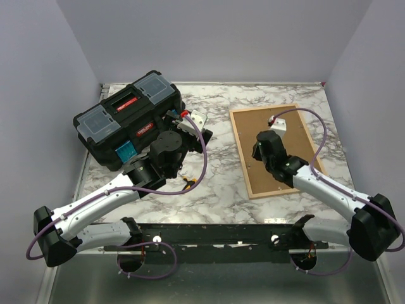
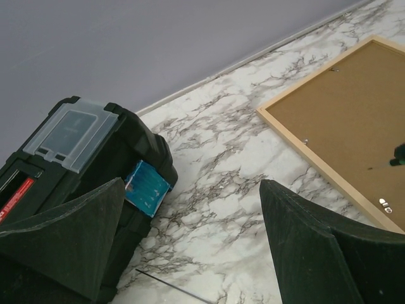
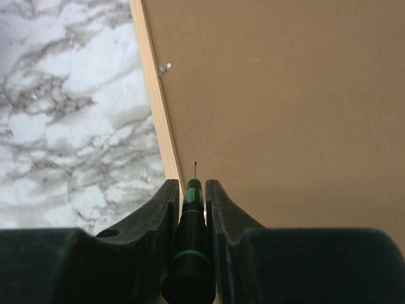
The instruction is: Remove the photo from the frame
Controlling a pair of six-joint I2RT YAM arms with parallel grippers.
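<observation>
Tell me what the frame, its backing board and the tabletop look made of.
Frame: pale wood by its look, with a matte, unpainted rim. Backing board: probably brown pressed fibreboard; flat, dull, no grain. Tabletop: white with grey veins like marble, though possibly a printed laminate; the pictures cannot settle it.

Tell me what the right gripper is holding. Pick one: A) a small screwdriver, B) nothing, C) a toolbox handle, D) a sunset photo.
A: in the right wrist view the right gripper is shut on a black-and-green screwdriver, whose tip points over the brown backing board just inside the wooden frame.
</observation>
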